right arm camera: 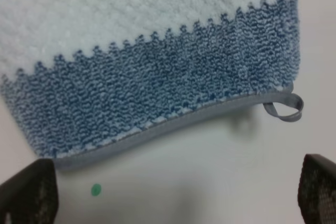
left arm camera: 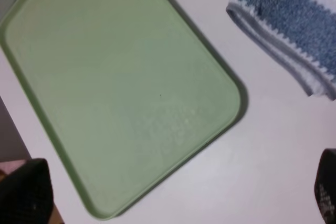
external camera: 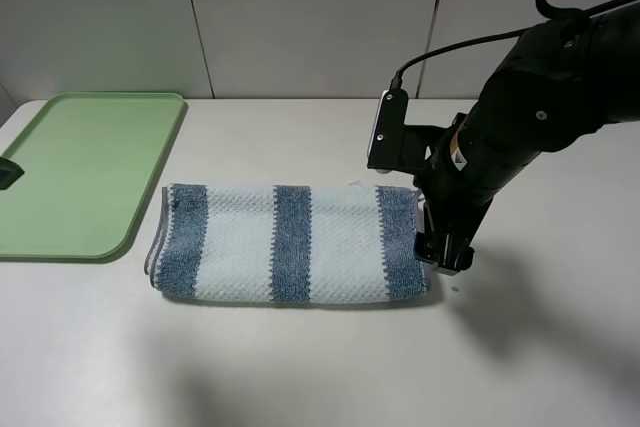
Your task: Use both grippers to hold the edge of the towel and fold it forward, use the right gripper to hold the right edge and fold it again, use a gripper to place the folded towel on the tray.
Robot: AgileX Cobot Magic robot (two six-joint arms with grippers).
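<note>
Towel (external camera: 285,245): blue and white stripes, lying as a long band across the middle of the desk (external camera: 320,367). The left wrist view shows stacked layers at its left end, so judge the forward fold as done. It sits just beside the green tray (external camera: 90,167), not touching it, and nothing is on the tray.

Right tool (external camera: 443,250): poised at the towel's right end, fingers apart, holding nothing. In its wrist view the two fingertips (right arm camera: 29,192) sit wide at the frame corners. Between them are bare desk and a small green dot (right arm camera: 95,189). The grey hem (right arm camera: 173,121) and hang loop (right arm camera: 286,107) lie just short of the gap between the fingers.

Left tool (left arm camera: 176,198): moving high over the tray's far-left part, well apart from the towel's middle. Its fingers are spread with nothing between them.

Step in hand, as you should read it: the second fold, with the approach to the right edge under way and no grasp made yet.

Next move calls for:
- Bring the right tool in so the hem passes between the fingers.
- Catch both layers, not the top one alone or only the loop.
- Close firmly, lift just enough to clear the pile, and carry the edge over toward the left end.
- Keep the left tool out of the path.
</note>
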